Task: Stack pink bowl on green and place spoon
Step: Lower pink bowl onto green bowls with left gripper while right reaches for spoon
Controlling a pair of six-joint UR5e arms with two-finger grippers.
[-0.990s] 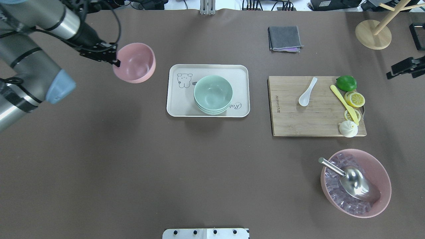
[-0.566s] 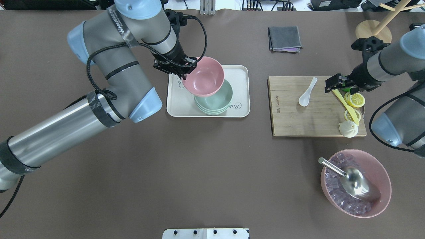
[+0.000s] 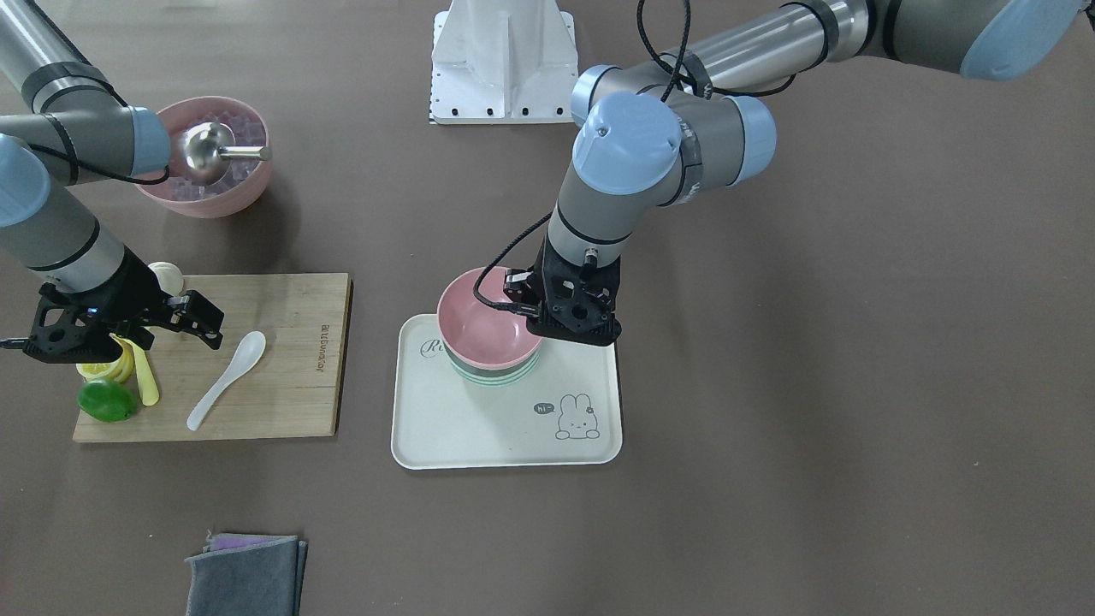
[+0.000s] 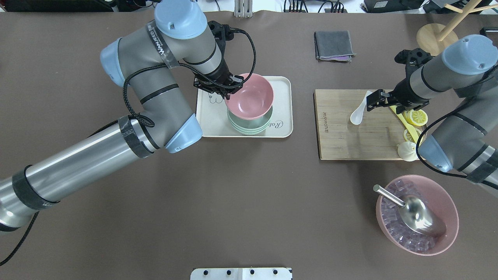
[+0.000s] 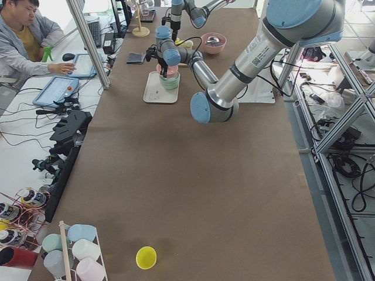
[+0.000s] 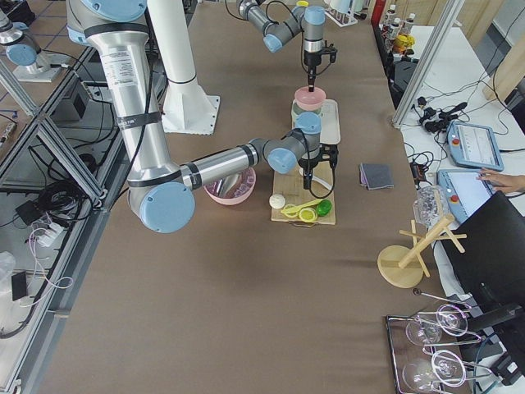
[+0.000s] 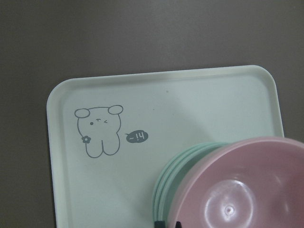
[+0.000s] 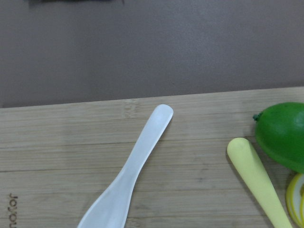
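My left gripper is shut on the near rim of the pink bowl and holds it in or just above the stack of green bowls on the white tray. I cannot tell if the bowl rests there. The left wrist view shows the pink bowl over the green rims. The white spoon lies on the wooden board. My right gripper is open and empty, above the board just right of the spoon. From the front, the gripper hovers beside the spoon.
A lime, lemon slices, a yellow knife and a white bun crowd the board's right end. A pink bowl of ice with a metal scoop stands front right. A grey cloth and a wooden stand are at the back.
My left arm has carried the pink bowl from the table's left to over the green stack and lowered it. My right arm has come in and moved left towards the spoon.
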